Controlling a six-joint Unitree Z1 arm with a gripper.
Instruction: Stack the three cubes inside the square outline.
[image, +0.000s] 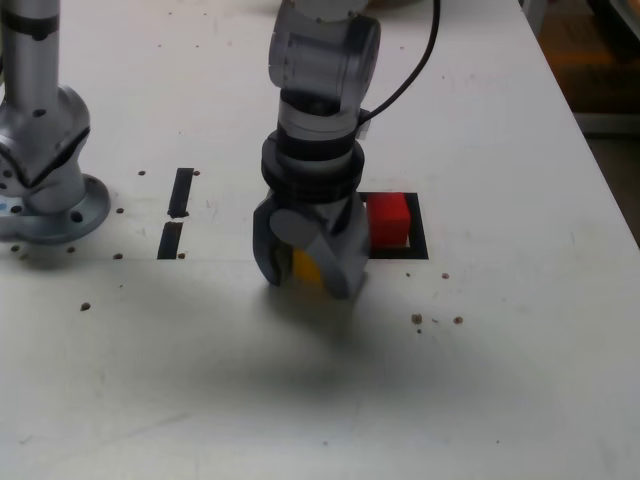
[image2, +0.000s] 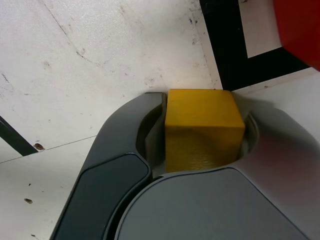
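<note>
Landmark: square outline of black tape with a white centre (image: 420, 240) on the white table (image: 520, 380).

Small solid red cube (image: 389, 220) sits inside the outline, resting on its white centre. Small solid yellow cube (image: 306, 268) is just outside the outline, beside the edge on the exterior view's left, between the jaws of the grey gripper (image: 312, 272). Green cube is not visible in either view.

Gripper state: clenched on the yellow cube. The wrist view shows both jaw faces pressed against opposite sides of the cube (image2: 204, 129), with the outline's corner (image2: 225, 45) and the red cube (image2: 300, 30) just beyond it. Whether the yellow cube rests on the table or is slightly lifted, I cannot tell.

Two short black tape strips (image: 177, 215) lie well apart from the outline, on the far side of the gripper.

Risks, as judged:
- The red cube is close to the gripper; a low sideways transfer could knock it out of the outline.
- Releasing off-centre over the red cube could topple the yellow one.
- A tilted grasp would spoil the stack.
</note>
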